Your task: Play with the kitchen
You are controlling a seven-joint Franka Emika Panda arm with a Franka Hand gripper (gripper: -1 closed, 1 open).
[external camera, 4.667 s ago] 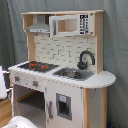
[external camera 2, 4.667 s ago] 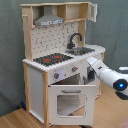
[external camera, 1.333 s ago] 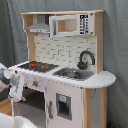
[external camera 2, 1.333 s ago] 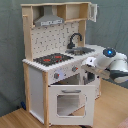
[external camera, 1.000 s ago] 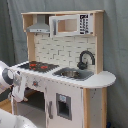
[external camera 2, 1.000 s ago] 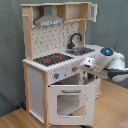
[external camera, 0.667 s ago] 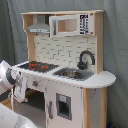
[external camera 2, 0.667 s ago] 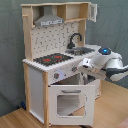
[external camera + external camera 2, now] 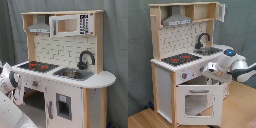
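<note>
The kitchen (image 9: 70,75) is a white and light-wood toy with a red-ringed black hob (image 9: 36,65), a black faucet (image 9: 85,57), a sink (image 9: 72,73) and a grey hood (image 9: 39,27). In the second exterior view the kitchen (image 9: 183,60) shows its windowed oven door (image 9: 195,102), leaning a little outward at the top. My gripper (image 9: 209,70) hovers at the counter's front edge, just right of the knobs (image 9: 184,75) and above the oven door. In the first exterior view only my white arm (image 9: 7,80) shows at the left edge, in front of the hob side.
A grey curtain (image 9: 115,40) hangs behind the kitchen. The upper shelf holds a white microwave-style cabinet (image 9: 70,24). A cupboard door (image 9: 62,106) with a small window sits under the sink. Wooden floor (image 9: 143,117) lies in front of the toy.
My arm has swung in from the second exterior view's right edge toward the knob panel, and it has come further into the first exterior view's left side.
</note>
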